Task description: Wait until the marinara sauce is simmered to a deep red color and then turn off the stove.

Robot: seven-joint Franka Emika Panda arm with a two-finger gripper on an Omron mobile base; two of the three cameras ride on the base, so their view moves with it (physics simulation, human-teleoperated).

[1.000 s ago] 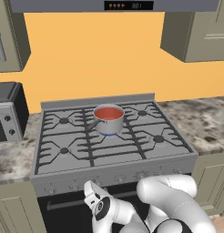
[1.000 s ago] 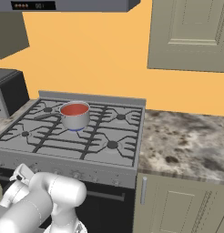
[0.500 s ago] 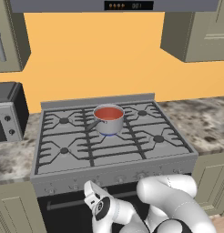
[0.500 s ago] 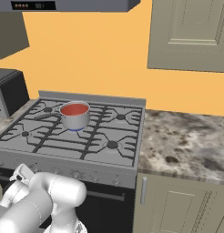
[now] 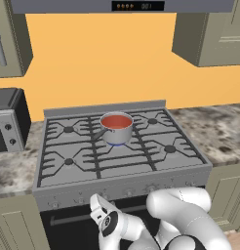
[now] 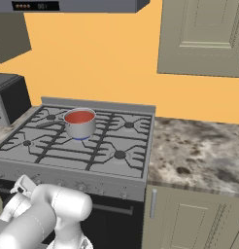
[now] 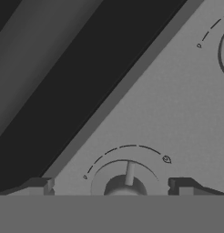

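**Hand poised at the front knob, sauce simmering on the centre burner**

The marinara sauce (image 5: 115, 121) sat in a small steel saucepan (image 5: 117, 134) on the centre burner of the stove (image 5: 156, 168), handle pointing toward the left. A blue glow showed under the pan, so the burner appeared lit. The surface read orange-red rather than a dark red; by my judgement the simmer was not finished, which would explain the hand waiting and not turning anything.

The hand (image 7: 110, 185) hung low in front of the range, at the level of the knob row and above the dark oven door (image 7: 63, 68). In the hand view a knob (image 7: 125, 184) lay between the two fingertips (image 7: 38, 185), its pointer line and dial arc plain on the grey panel. The fingertips stood wide apart on either side of it, released and gripping nothing. Whether they touched the knob I could not tell.

The placement looked deliberate: knob already bracketed, so only a close and a twist would be needed once the colour deepened.

The sauce lay up and well behind the hand, across the grates (image 6: 92, 146).
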